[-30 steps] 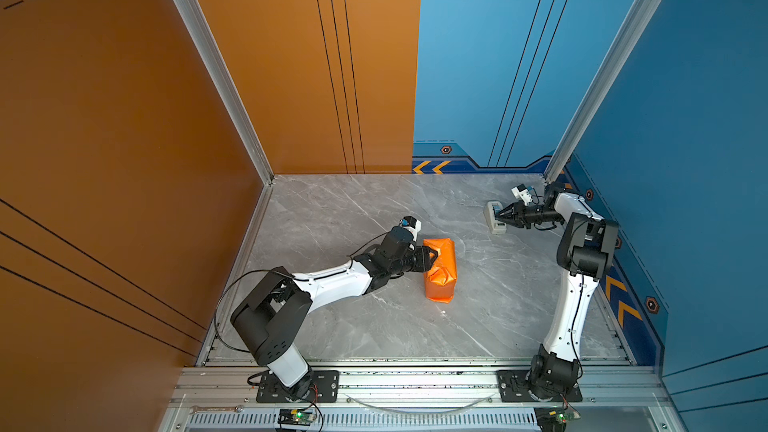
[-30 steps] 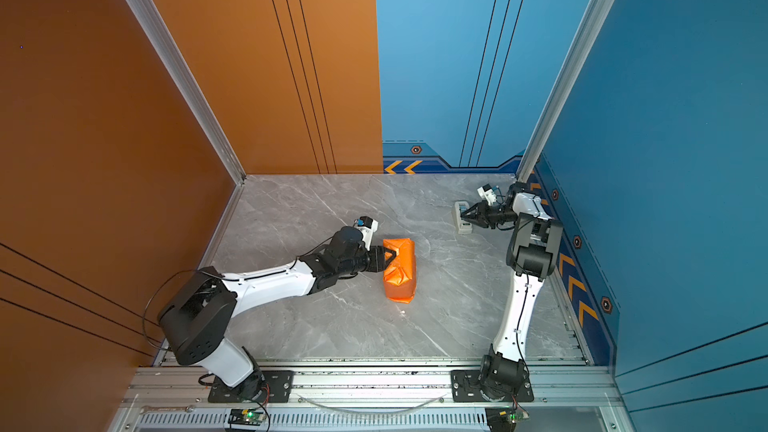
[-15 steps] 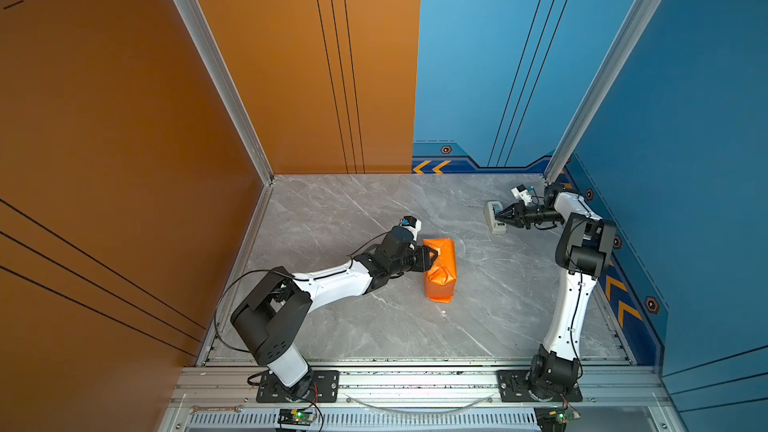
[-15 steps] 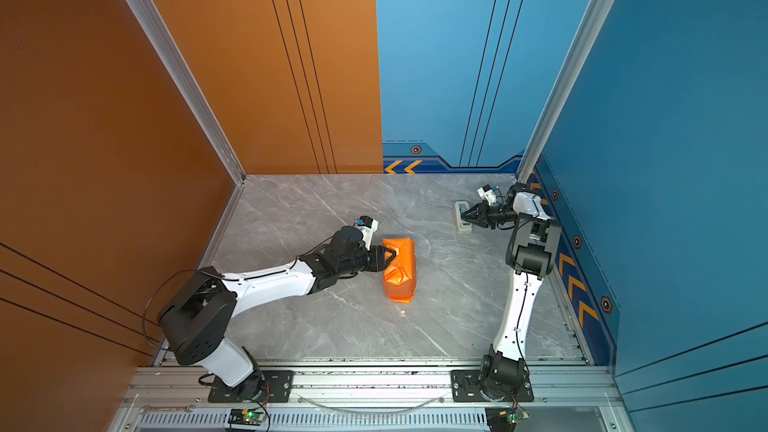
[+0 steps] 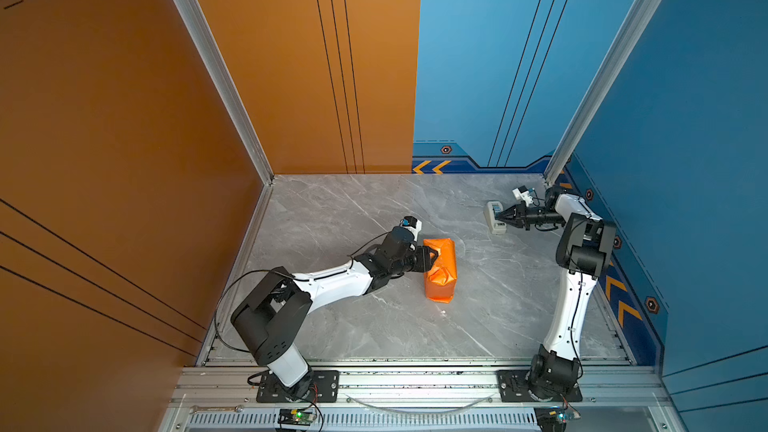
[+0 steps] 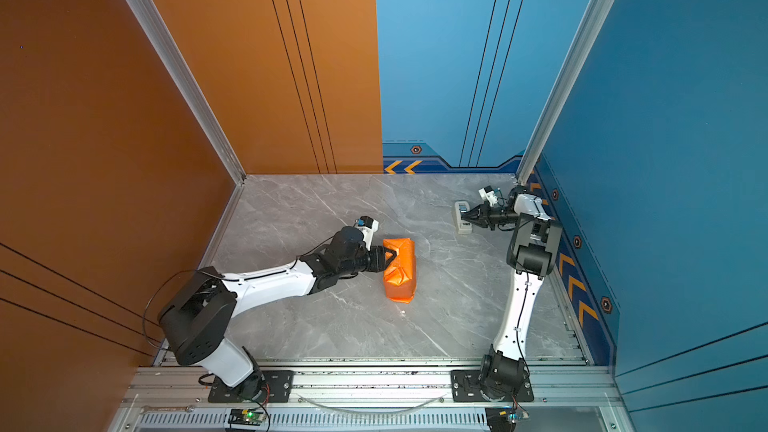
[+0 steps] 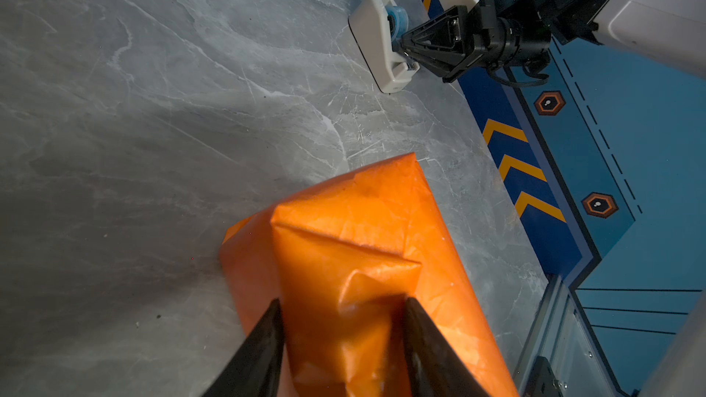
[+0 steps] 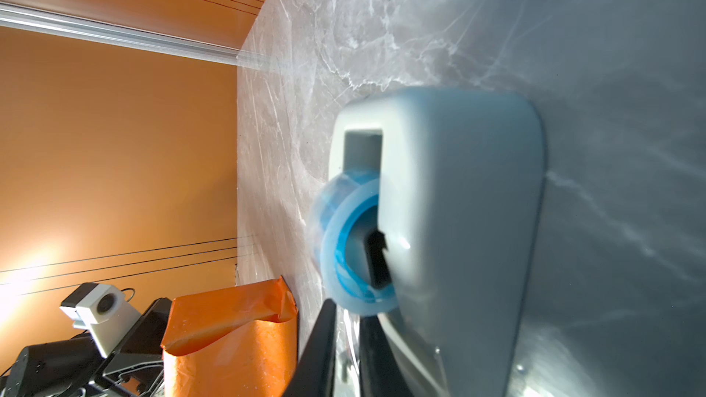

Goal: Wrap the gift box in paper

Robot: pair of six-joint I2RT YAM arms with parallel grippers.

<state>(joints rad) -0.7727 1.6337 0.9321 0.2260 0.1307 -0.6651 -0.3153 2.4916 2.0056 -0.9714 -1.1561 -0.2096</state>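
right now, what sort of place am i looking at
Probably a robot test cell: left arm and right arm bolted to an aluminium rail, a marble-look tabletop, orange wall panels and blue wall panels boxing it in.

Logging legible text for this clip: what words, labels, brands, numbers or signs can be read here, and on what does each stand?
Words, brands, numbers: none readable in any view.
Signs without lettering: yellow chevrons and orange hexagon badges on the blue wall trim.
tape dispenser: no label shows.
paper: plain orange, no print visible.
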